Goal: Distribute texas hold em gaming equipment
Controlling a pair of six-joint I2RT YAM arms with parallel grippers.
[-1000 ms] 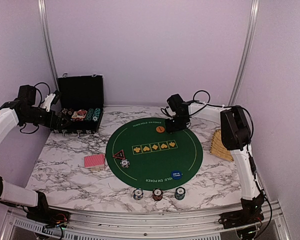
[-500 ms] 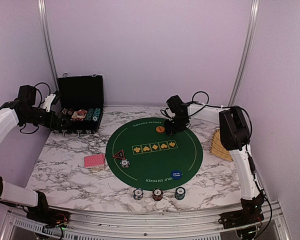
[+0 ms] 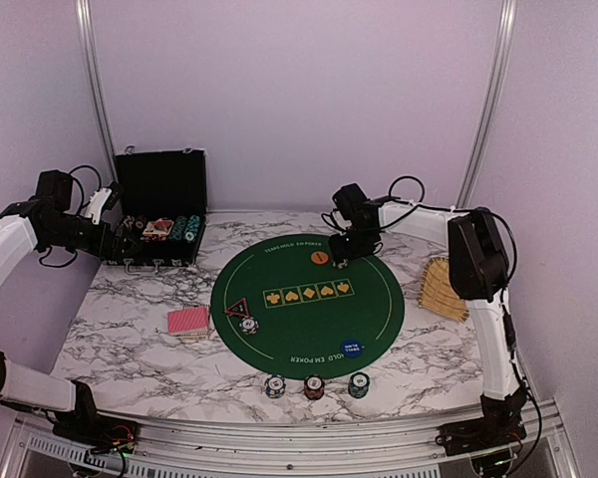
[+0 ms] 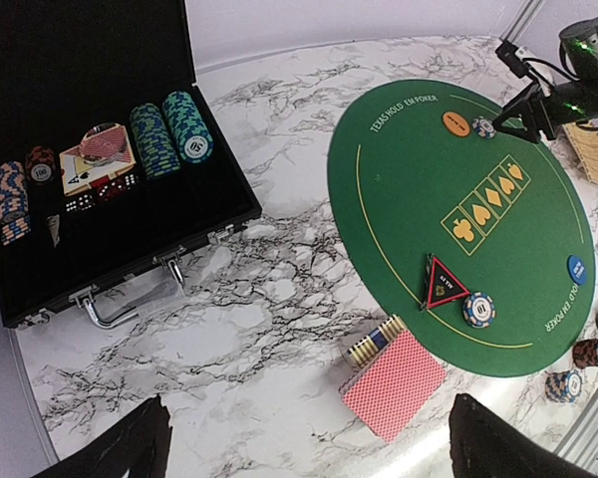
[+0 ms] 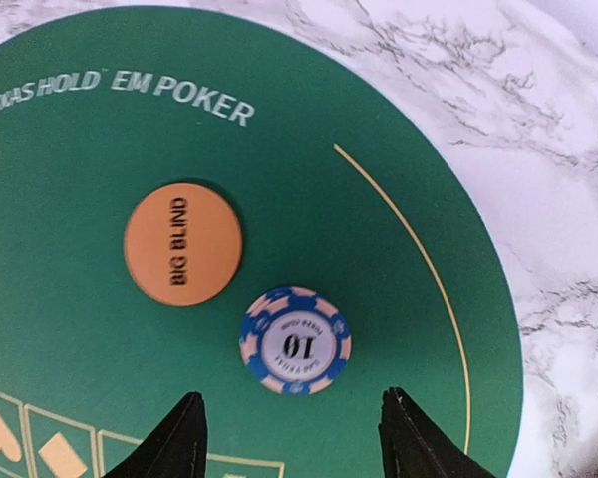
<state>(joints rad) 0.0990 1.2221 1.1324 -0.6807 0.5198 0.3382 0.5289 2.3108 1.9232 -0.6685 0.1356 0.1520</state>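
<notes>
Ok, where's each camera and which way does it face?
Top external: above, behind the bases, looking down on the green mat; left arm and right arm show.
Left wrist: near the black case, facing across the mat; its jaws at bottom corners.
Right wrist: looking down on the orange button and 10 chip; open jaws below.
All show that button.

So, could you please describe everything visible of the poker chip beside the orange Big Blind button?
The poker chip is a small round disc, white centre marked 10, rim striped blue and pale pink. It lies flat on the green mat, close beside the Big Blind button without touching it. The right gripper hovers open by it, fingers clear.
</notes>
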